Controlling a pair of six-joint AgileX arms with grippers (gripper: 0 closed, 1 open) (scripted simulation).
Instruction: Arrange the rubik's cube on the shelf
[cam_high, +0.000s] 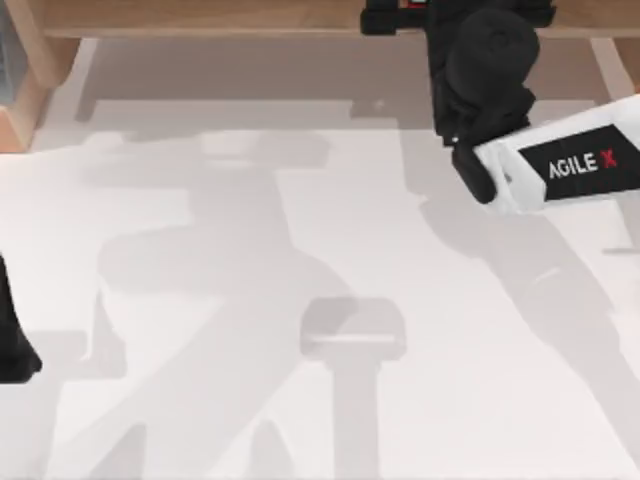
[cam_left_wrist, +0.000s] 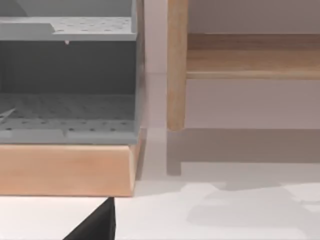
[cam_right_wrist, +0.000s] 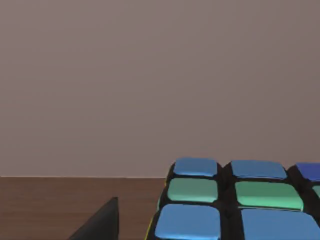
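The rubik's cube (cam_right_wrist: 235, 210) shows blue and green stickers in a black grid and rests on the brown board of the shelf (cam_right_wrist: 60, 205). From above, a sliver of red marks the rubik's cube (cam_high: 416, 3) at the far edge, on the long wooden shelf (cam_high: 200, 18). My right gripper (cam_high: 400, 15) reaches over that board around the cube. It is open: one dark finger (cam_right_wrist: 102, 222) stands apart from the cube's side. My left gripper (cam_high: 12, 345) is parked at the table's left edge, open, with one finger (cam_left_wrist: 97, 225) in sight.
A grey perforated rack (cam_left_wrist: 65, 75) on a wooden base (cam_left_wrist: 65, 170) stands at the table's far left corner, beside the shelf's upright (cam_left_wrist: 176, 65). The white right arm (cam_high: 570, 165) crosses the far right. The white tabletop (cam_high: 300, 300) carries only shadows.
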